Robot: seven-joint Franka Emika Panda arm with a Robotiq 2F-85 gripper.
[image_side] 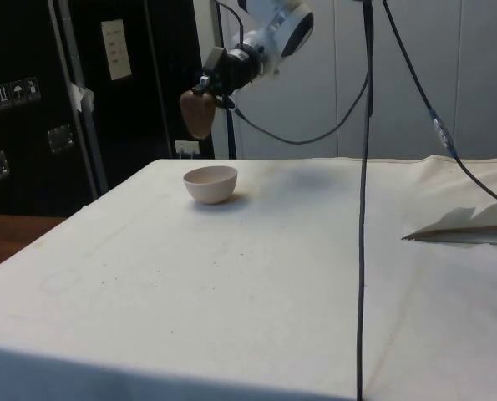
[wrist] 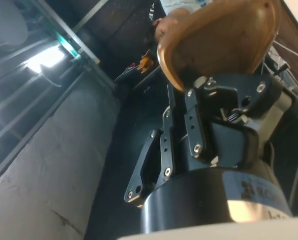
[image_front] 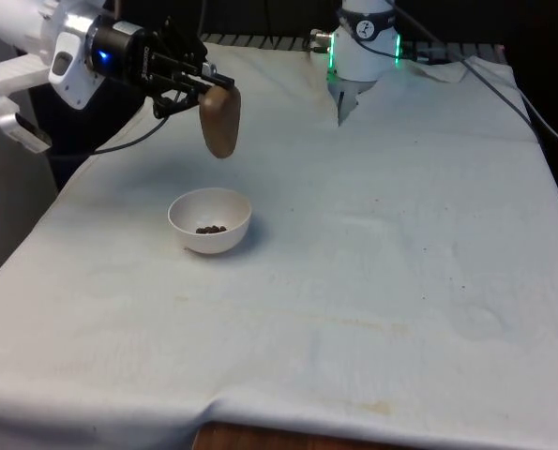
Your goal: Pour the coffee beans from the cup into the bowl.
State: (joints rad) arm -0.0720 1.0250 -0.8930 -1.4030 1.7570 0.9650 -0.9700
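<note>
While the arm reaches in from the front view's left, your jaws (image_front: 213, 89) are pinching the rim of a brown cup (image_front: 220, 122), which hangs in the air with its body pointing downward, tipped well past level. You see it above the white bowl (image_front: 210, 220), not touching the bowl. From the side view the cup (image_side: 198, 114) sits higher than the bowl (image_side: 210, 183) and offset toward that view's left, with clear air between them. A small cluster of dark coffee beans (image_front: 211, 229) lies at the bottom of the bowl; you cannot count them, and from the side view the bowl's wall hides them altogether. You cannot make out the cup's mouth in the front or side views, so whether any beans are left inside it cannot be told. In the wrist view the cup (wrist: 224, 37) shows its smooth tan wall close against the jaws (wrist: 194, 87), and its far end is cut off by the picture's edge; one black finger (wrist: 196, 120) presses right on its rim, so the jaws are closed down to the thickness of that wall. The arm's upper part is cut off in the front view. The bowl stands upright on the white cloth, toward the front view's left half of the tabletop.
</note>
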